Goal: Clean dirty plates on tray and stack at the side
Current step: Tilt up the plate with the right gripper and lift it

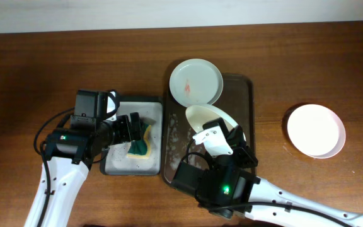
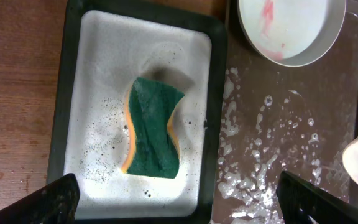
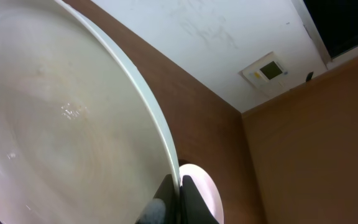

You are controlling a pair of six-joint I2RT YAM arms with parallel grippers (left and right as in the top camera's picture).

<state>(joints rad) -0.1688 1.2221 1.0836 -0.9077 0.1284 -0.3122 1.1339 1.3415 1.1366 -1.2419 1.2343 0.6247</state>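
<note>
Held plate is tilted up over mid tray, rim pinched in right hand, which is closed on it. Its face shows no clear red, so scrub step prob done or close. Dirty plate w/ red smears sits at tray's far-left corner, partly over the rim. Clean plate lies on table well right of tray = stack spot. Left hand is open, hovering above sponge, which lies loose in soapy sponge tray just left of tray. Next, my guess: right hand opens briefly, then regrips held plate over tray. Wet rim may slip. If residue shows, left grabs sponge first.
</note>
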